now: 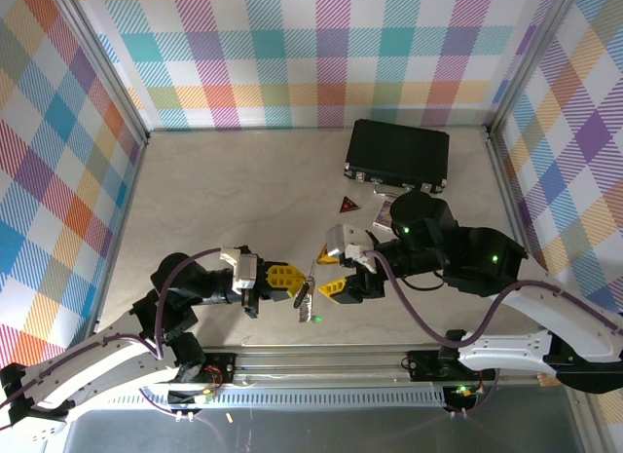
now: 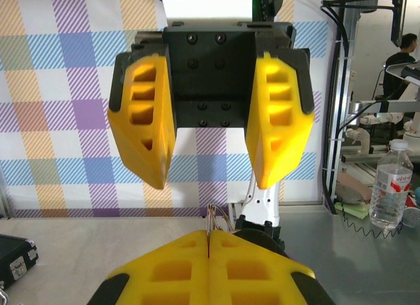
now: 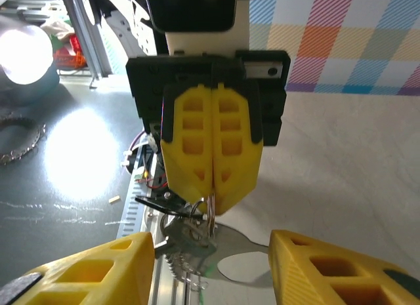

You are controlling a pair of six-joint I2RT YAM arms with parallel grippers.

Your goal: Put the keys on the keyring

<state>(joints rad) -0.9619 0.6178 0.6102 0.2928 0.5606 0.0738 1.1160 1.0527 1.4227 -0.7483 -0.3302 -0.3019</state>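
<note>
The left gripper has its yellow fingers pressed together, pinching the thin wire of the keyring at their tips. The keys hang in a bunch just below those tips, above the table's near edge. The right gripper faces it with its jaws spread. One finger stands on each side of the dangling keys, apart from them.

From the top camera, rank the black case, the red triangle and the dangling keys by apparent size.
Black case, clearly largest.
Keys next, red triangle smallest, though the keys hang nearer the camera.
</note>
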